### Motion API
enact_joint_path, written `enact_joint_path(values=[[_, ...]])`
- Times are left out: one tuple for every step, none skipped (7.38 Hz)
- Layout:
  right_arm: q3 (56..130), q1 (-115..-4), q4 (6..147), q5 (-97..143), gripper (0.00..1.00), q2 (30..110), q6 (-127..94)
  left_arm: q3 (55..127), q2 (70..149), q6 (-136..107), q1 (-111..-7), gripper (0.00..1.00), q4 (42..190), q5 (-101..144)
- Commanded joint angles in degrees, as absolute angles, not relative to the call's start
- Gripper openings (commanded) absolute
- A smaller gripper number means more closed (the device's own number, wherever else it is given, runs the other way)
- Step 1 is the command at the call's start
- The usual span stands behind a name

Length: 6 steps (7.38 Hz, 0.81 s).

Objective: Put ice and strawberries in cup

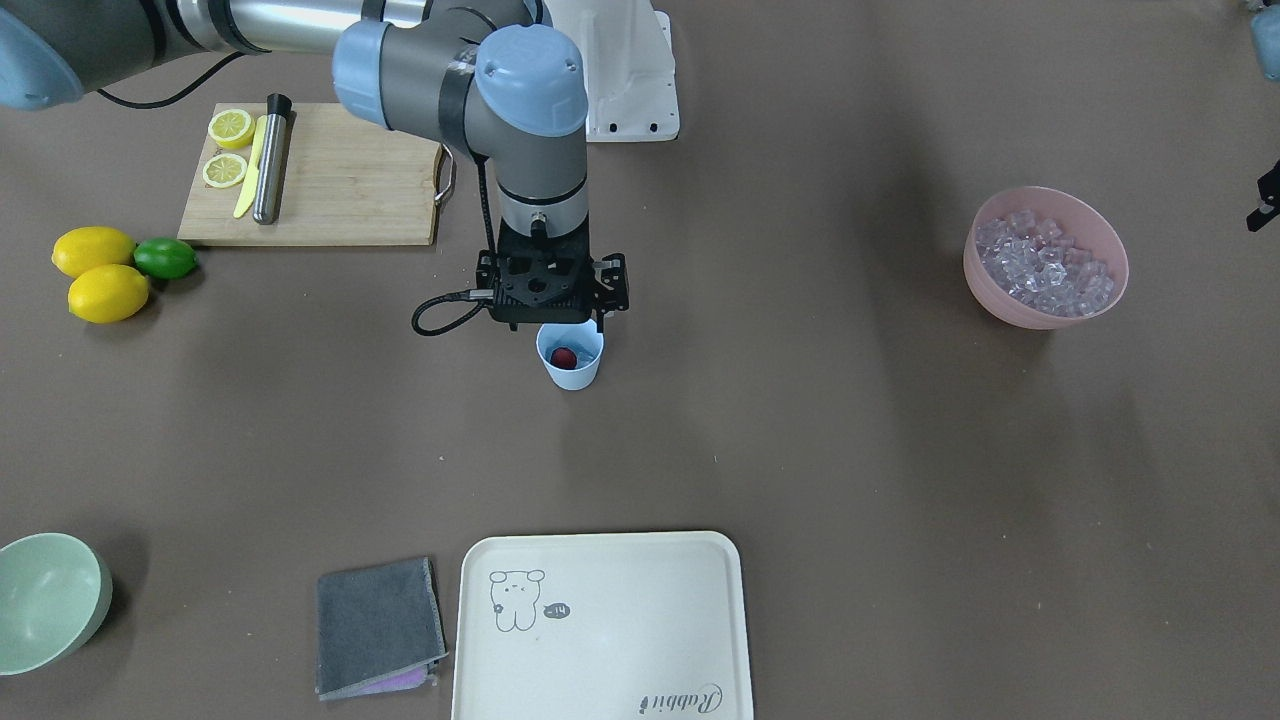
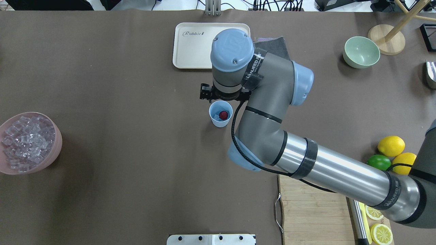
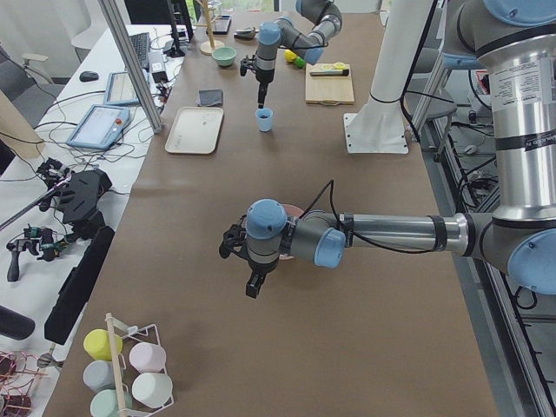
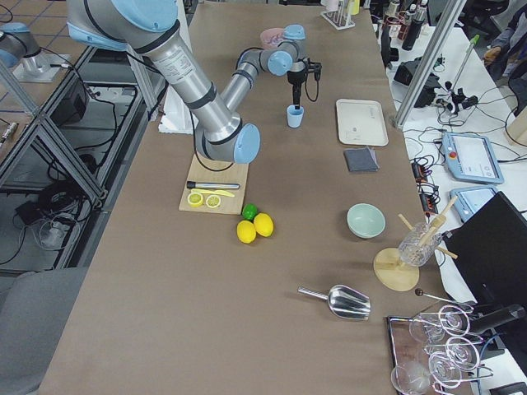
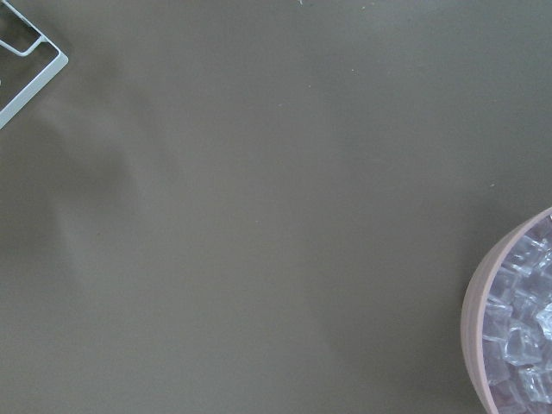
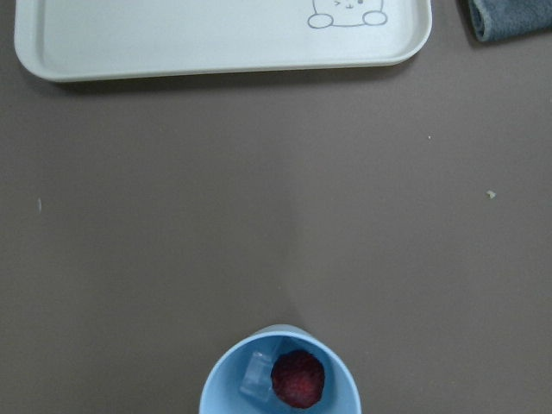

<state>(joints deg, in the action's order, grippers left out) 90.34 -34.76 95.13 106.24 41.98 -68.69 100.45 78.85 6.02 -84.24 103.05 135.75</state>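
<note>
The light-blue cup point(image 1: 571, 368) stands mid-table, also in the overhead view point(image 2: 220, 115) and at the bottom of the right wrist view point(image 6: 280, 398). Inside it lie a red strawberry point(image 6: 297, 378) and one clear ice cube point(image 6: 256, 377). My right gripper point(image 4: 295, 97) hangs straight above the cup; it is open. Many ice cubes point(image 1: 1045, 262) fill the pink bowl point(image 1: 1010, 305). My left gripper point(image 3: 251, 288) hovers beside that bowl point(image 5: 473, 302); I cannot tell its state.
A cream tray point(image 1: 620, 640) and a grey cloth point(image 1: 380, 625) lie beyond the cup. A pale-green bowl point(image 1: 45, 600), two lemons point(image 1: 100, 275), a lime point(image 1: 165, 258) and a cutting board point(image 1: 340, 190) with lemon slices sit on the right arm's side.
</note>
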Motion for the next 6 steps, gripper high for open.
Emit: enact_joint_path(values=[[92.80,-39.71,82.62,109.59,1.00,50.22,-66.53,100.81,79.10,13.93,-88.30,0.99,91.21,135.79],[92.81,-42.77,75.57,113.86,1.00,53.93,-66.45,100.90,79.28,17.63,-90.59,0.99,86.27,135.70],[92.99,-47.33,76.19,119.13,1.00,55.97,-65.14,100.90,78.58,21.49,-92.36,0.99,85.00,135.70],[94.21,-51.81,79.25,121.44,1.00,58.07,-57.47,100.64,78.49,22.05,-93.16,0.99,84.99,135.53],[96.65,-54.90,82.32,121.90,1.00,62.71,-47.13,100.55,77.88,22.06,-93.25,0.99,84.99,135.44],[97.98,-59.02,83.40,121.99,1.00,67.37,-38.76,100.63,77.52,22.15,-93.25,0.99,84.99,135.44]])
